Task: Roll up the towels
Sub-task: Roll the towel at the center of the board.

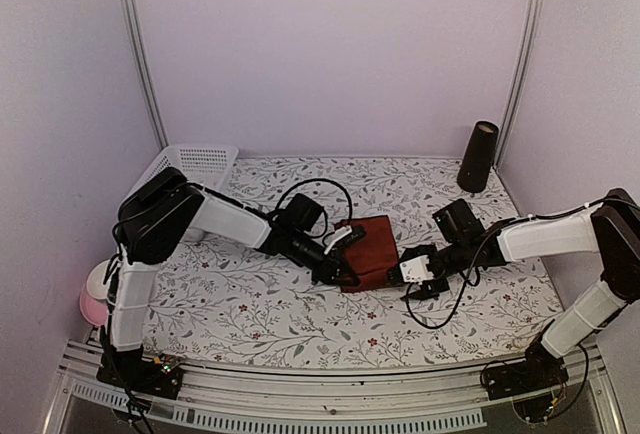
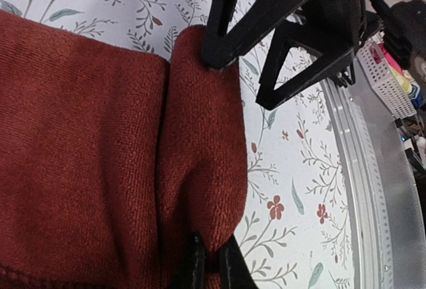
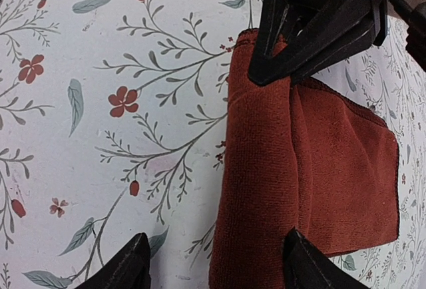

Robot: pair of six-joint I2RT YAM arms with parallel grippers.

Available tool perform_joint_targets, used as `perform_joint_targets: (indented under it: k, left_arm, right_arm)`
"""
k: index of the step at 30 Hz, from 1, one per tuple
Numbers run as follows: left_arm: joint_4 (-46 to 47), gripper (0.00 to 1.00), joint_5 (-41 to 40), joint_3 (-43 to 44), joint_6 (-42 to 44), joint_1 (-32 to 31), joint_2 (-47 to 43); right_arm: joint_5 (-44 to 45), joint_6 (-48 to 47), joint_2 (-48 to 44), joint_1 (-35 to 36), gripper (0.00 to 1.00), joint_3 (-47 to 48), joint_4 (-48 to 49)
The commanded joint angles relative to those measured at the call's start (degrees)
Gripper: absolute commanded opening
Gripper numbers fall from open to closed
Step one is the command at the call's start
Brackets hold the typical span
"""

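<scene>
The dark red towel [image 1: 375,244] lies on the floral-patterned desk [image 1: 250,309] at the centre of the overhead view, between the two arms. It is mostly flat, and the edge nearest the bottom of the frame is turned over into a thick fold. In the left wrist view that fold runs top to bottom down the middle of the frame. The left fingers [image 2: 194,270] at the bottom edge are clenched on its near end, with cloth pinched in the narrow gap between them. The right fingers [image 3: 125,270] are released and spread wide at the bottom of the right wrist view. They straddle the fold, one over bare desk and the other over the flat cloth. In the left wrist view one of their tips touches the fold's far end at the upper middle. A white plastic basket [image 1: 195,164] sits at the upper left of the desk and a dark tapered cylinder [image 1: 478,156] stands upright at the upper right, both well apart from the towel.
</scene>
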Motion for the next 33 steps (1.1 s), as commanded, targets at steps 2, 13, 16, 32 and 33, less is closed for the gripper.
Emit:
perform_joint_targets:
  k: [2, 13, 16, 32, 33]
  left_arm:
    - [-0.67, 0.00, 0.00, 1.03, -2.22, 1.83, 2.41]
    - [0.29, 0.02, 1.56, 0.62, -3.33, 2.56, 2.44]
    - [0.29, 0.10, 1.62, 0.47, -3.13, 2.60, 2.13]
    - [3.70, 0.61, -9.18, -8.89, 8.48, 1.53, -11.92]
    - [4.67, 0.61, -10.59, -10.27, 10.39, 0.81, -13.19]
  right_arm:
    - [2.38, 1.14, 2.67, 0.76, 0.66, -0.52, 1.68]
    - [7.79, 5.17, 7.35, 1.38, 0.42, 1.50, 4.77]
    - [9.10, 5.88, 8.40, 1.38, 0.37, 2.00, 5.30]
    - [3.28, 5.85, 9.22, 1.30, 0.09, 6.62, -5.67]
    - [2.24, 5.76, 9.39, 1.29, 0.09, 7.70, -7.25]
